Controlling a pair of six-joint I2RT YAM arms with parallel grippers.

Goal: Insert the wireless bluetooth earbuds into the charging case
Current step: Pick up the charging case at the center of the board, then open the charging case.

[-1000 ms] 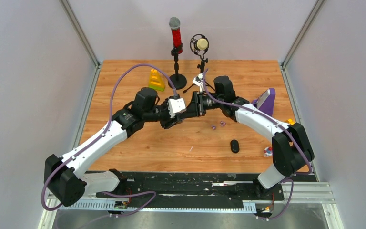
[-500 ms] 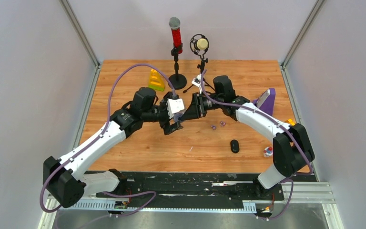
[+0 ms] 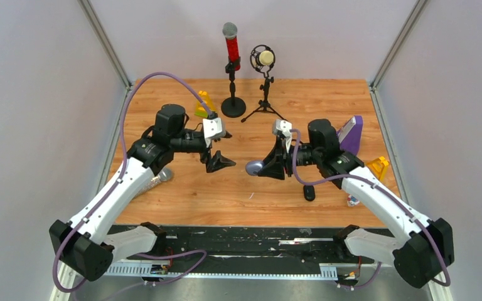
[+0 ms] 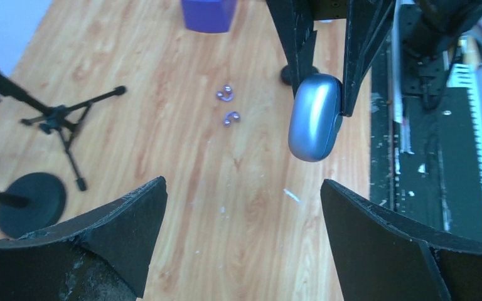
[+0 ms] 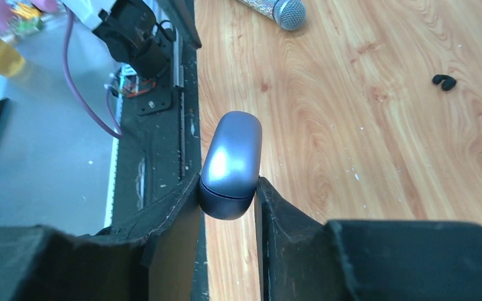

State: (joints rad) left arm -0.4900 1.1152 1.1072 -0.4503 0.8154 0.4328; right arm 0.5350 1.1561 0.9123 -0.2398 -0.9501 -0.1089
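Note:
My right gripper [image 3: 265, 169] is shut on a closed, shiny grey-purple charging case [image 3: 254, 167], holding it above the table; the case [image 5: 231, 163] sticks out between the pads with its seam line showing. My left gripper [image 3: 221, 164] is open and empty, a short way left of the case and facing it [image 4: 314, 116]. Two shiny purple earbuds [image 4: 227, 105] lie on the wood beyond the case. A black pair of earbuds [image 5: 444, 81] lies on the table in the right wrist view. In the top view the arms hide the earbuds.
A red microphone on a stand [image 3: 231, 47] and a round one on a tripod [image 3: 263, 59] stand at the back. A silver microphone [image 3: 158, 178] lies by the left arm. A black oval case [image 3: 309, 192], a purple stand [image 3: 350, 133] and a yellow-green toy [image 3: 204, 105] also sit on the table.
The two grippers met at the table's middle; the left one has opened, let go and risen a little. The right arm has pulled the case toward the near right.

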